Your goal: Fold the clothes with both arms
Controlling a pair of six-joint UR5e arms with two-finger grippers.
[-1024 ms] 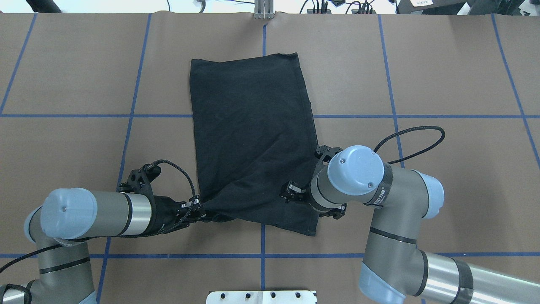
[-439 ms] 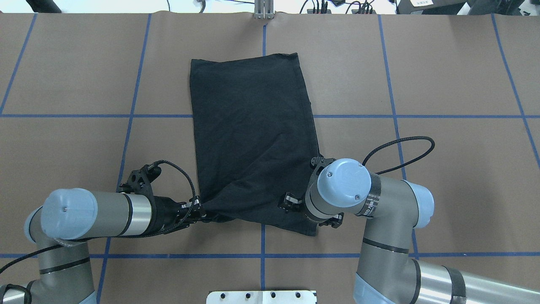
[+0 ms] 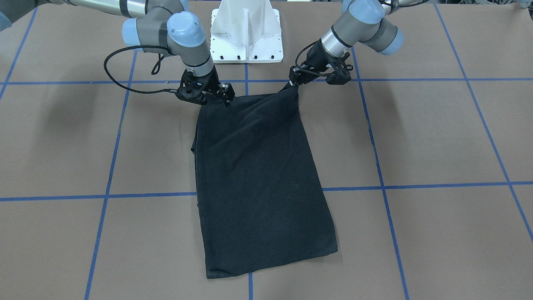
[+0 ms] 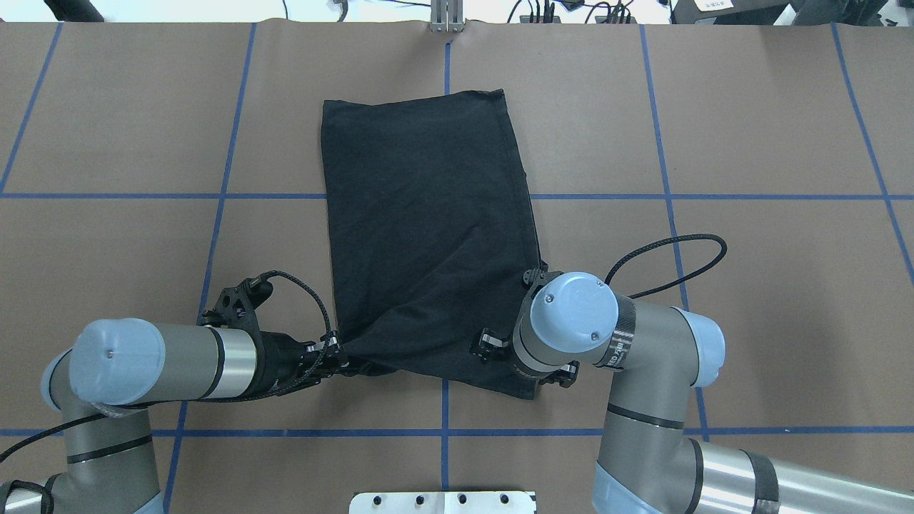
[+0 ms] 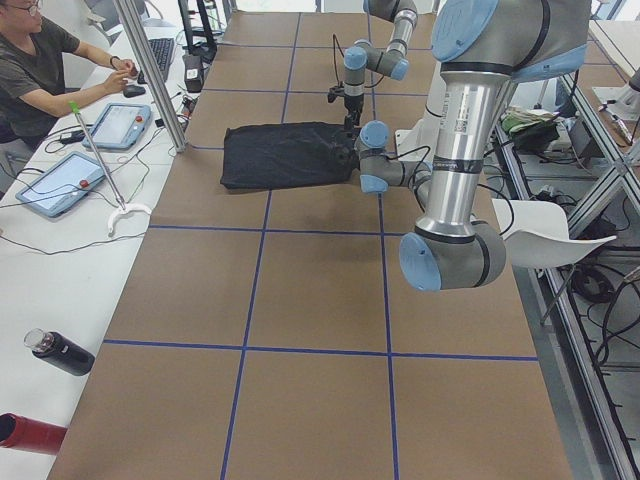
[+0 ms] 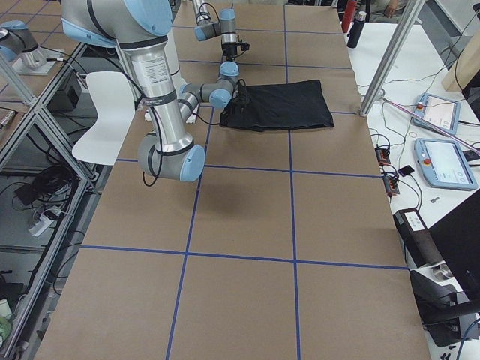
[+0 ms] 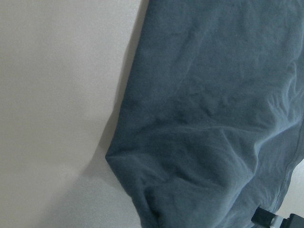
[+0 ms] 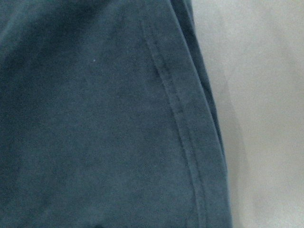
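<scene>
The right tool (image 3: 225,96) rests at one near corner of the black T-shirt (image 4: 428,235), its jaws wide open. The left tool (image 3: 292,84) pinches the other corner, raised. The T-shirt lies in the middle of the brown, blue-lined bench (image 4: 750,128); a person (image 5: 40,75) sits alongside.

Tabletop (image 5: 300,290): brown, blue tape grid.
T-shirt (image 5: 285,155): black, folded, lying flat, upper centre of frame.
Left arm (image 5: 462,140): near, large, right of centre; wrist at T-shirt's right edge.
Right arm (image 5: 375,60): far, small, top centre; points down at T-shirt's upper right corner.
Person (image 5: 40,70): seated, upper left.
Black bottle (image 5: 60,352), red bottle (image 5: 30,433): lower left.
</scene>
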